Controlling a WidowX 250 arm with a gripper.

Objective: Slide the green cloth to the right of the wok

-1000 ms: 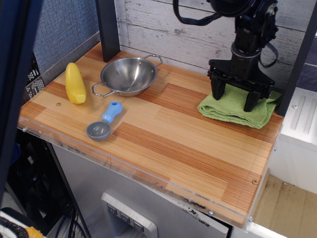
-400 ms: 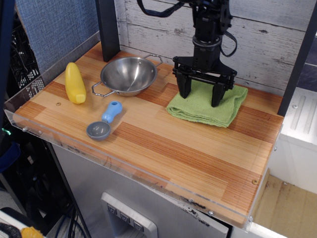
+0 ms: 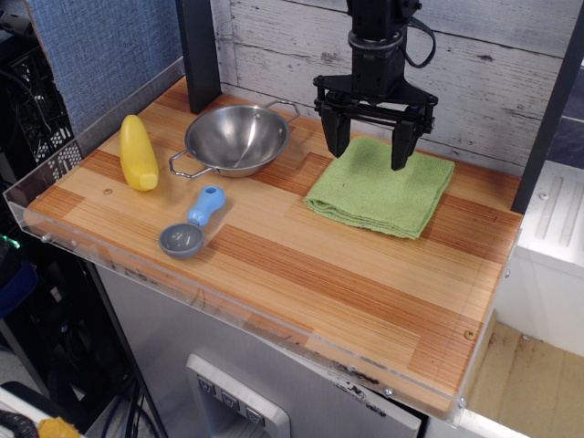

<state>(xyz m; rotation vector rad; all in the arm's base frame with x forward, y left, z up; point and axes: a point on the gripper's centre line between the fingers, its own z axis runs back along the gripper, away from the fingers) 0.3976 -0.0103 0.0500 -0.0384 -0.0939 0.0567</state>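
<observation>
**Cloth's been dragged over next to the wok, hand just let go**

So a second ago the green cloth (image 3: 380, 189) was way over by the right-hand edge of the bench (image 3: 301, 274), bunched up under the hand (image 3: 369, 151). Now it's lying flat and spread out just to the right of the wok (image 3: 237, 138), near it but not touching, with a strip of bare wood showing between them. Compared to the frame just before this one, the cloth has barely shifted, so the sliding looks finished.

The real change is the hand. It was pressed down into the cloth with its fingers (image 3: 335, 135) planted on the fabric; now it has lifted clear, spread wide with nothing between the fingers, hanging over the back edge of the cloth. The cloth also looks smoother than when it was being pushed.

My read: the job is basically done. Cloth sits right of the wok, and all that's left is for the arm to back away. The yellow thing (image 3: 138, 152) and the blue scoop (image 3: 192, 224) haven't budged on the left side.
</observation>
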